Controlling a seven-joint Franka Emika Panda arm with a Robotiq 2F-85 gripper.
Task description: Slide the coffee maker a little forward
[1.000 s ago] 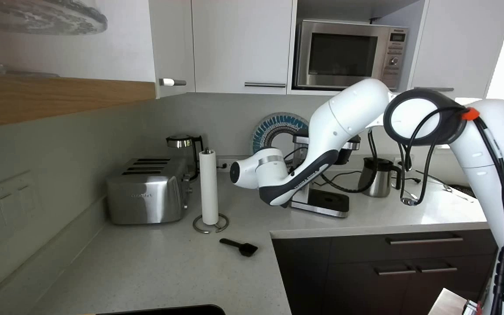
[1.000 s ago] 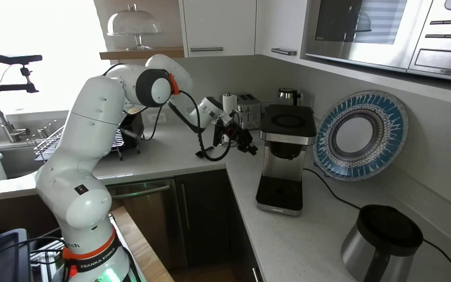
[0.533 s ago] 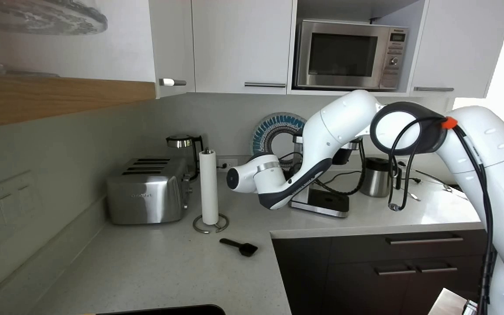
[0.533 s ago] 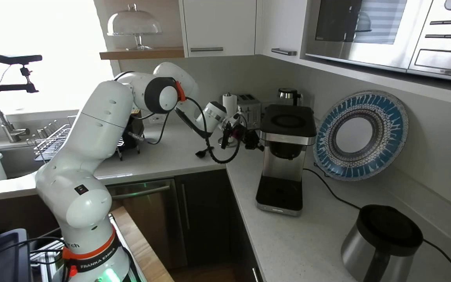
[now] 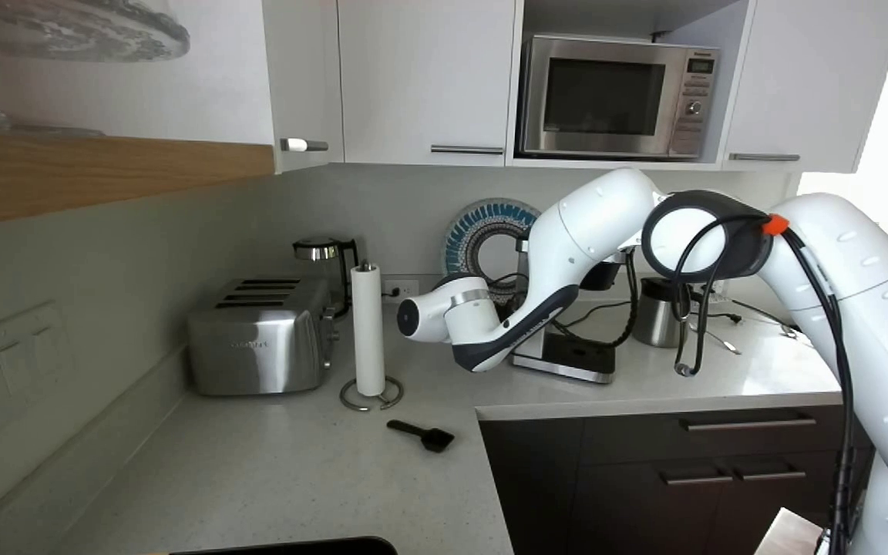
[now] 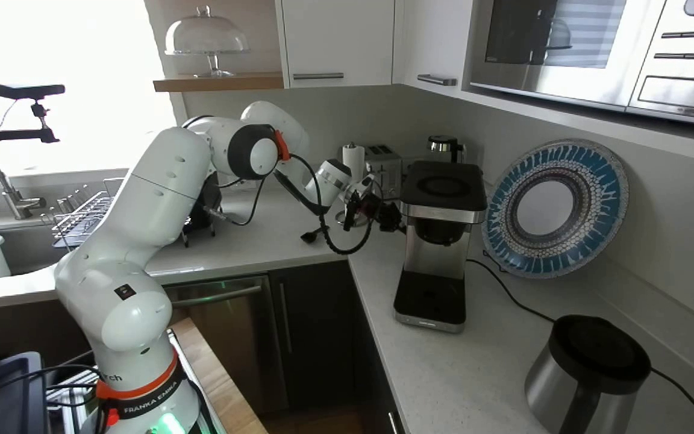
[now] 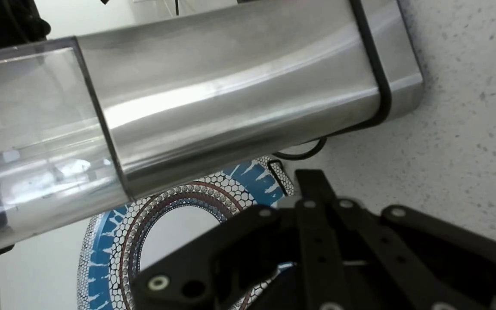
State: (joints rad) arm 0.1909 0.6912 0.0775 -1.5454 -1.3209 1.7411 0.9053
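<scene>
Pale speckled counter [image 6: 479,380]: centre to lower right of an exterior view. Hazard: its front edge, should a shove run crooked.

Tall boxy coffee maker [image 6: 434,259], black top, silver band, flat black base tray: upright on the counter, right of centre in an exterior view, base near that edge; its steel-and-transparent column fills the wrist view's upper left and centre. Hazard: tipping, if pressed too high; turning instead of sliding, if pressed off-centre.

Round blue-and-white patterned plate [image 6: 552,256]: on edge, just right of the machine in an exterior view. Hazard: could topple at a stray wrist swing.

Black-lidded steel pot [image 6: 591,367]: lower right of an exterior view, well apart. Hazard: slight; struck only by a long overshoot.

Thin black cord [image 6: 525,306]: between machine and pot, ownership uncertain. Hazard: could snag or draw taut as the base shifts.

Black linkage gripper [image 7: 314,185]: lower right of centre, wrist view. Jaws drawn together, no gap seen, nothing held. Tips just below the machine's steel flank in that view; no contact seen. Hazard: tips could skid along smooth steel.
</scene>
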